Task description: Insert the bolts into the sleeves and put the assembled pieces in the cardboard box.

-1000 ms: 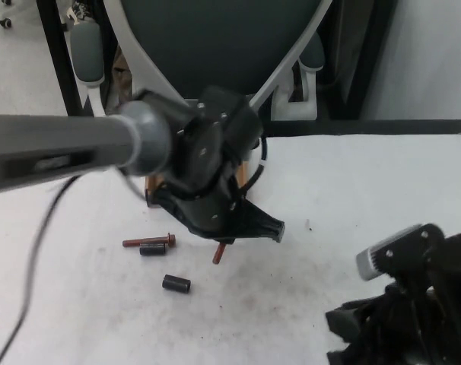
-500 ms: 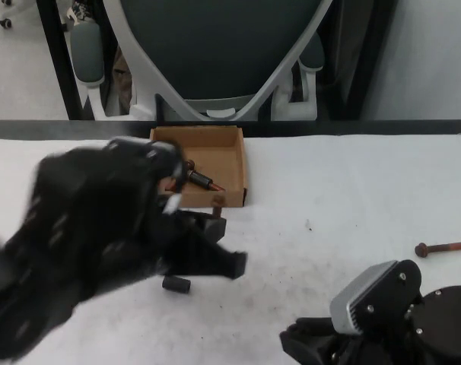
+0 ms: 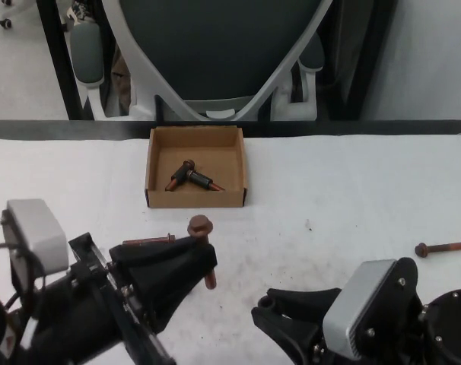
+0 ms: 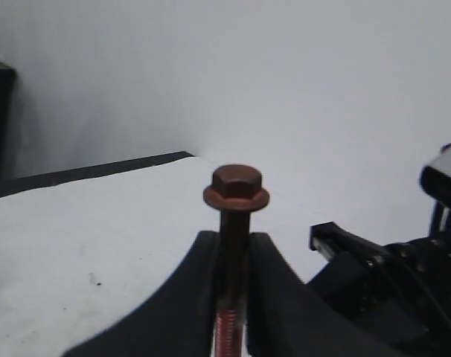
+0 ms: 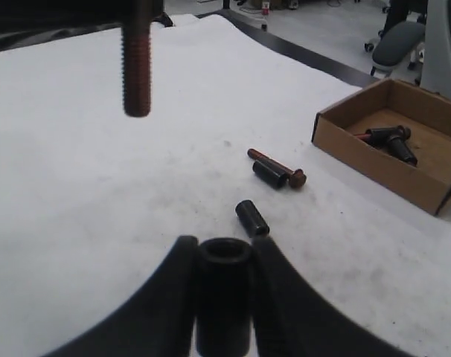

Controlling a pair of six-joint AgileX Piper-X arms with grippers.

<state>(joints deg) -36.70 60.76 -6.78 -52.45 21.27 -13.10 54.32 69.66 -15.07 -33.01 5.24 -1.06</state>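
Two sets of jaws were mine, and both were clenched. My left jaws, at seven o'clock on the counter (image 3: 329, 182), pinched a rusty brown bolt (image 4: 236, 216) by its shank. It stood upright, its flanged hex head clear above the fingertips and its threaded end hanging free below them. My right jaws, at five o'clock, gripped a smooth black sleeve (image 5: 224, 297), a short tube held upright with its open bore facing up.

At twelve o'clock sat the cardboard box (image 3: 196, 199), a shallow brown tray open at the top. Inside it lay two assembled pieces (image 3: 194, 175), each a dull black sleeve with a brown bolt head at one end, their heads close together and their other ends spread apart.

Between the box and my left jaws, a second bolt (image 5: 297, 178) lay flat on the white, faintly speckled counter, with a loose sleeve (image 5: 269, 174) just beside its shank. Another sleeve (image 5: 251, 218) lay on its side near them. Far out at three o'clock, well apart from everything else, a third bolt (image 3: 440, 248) lay on its side.
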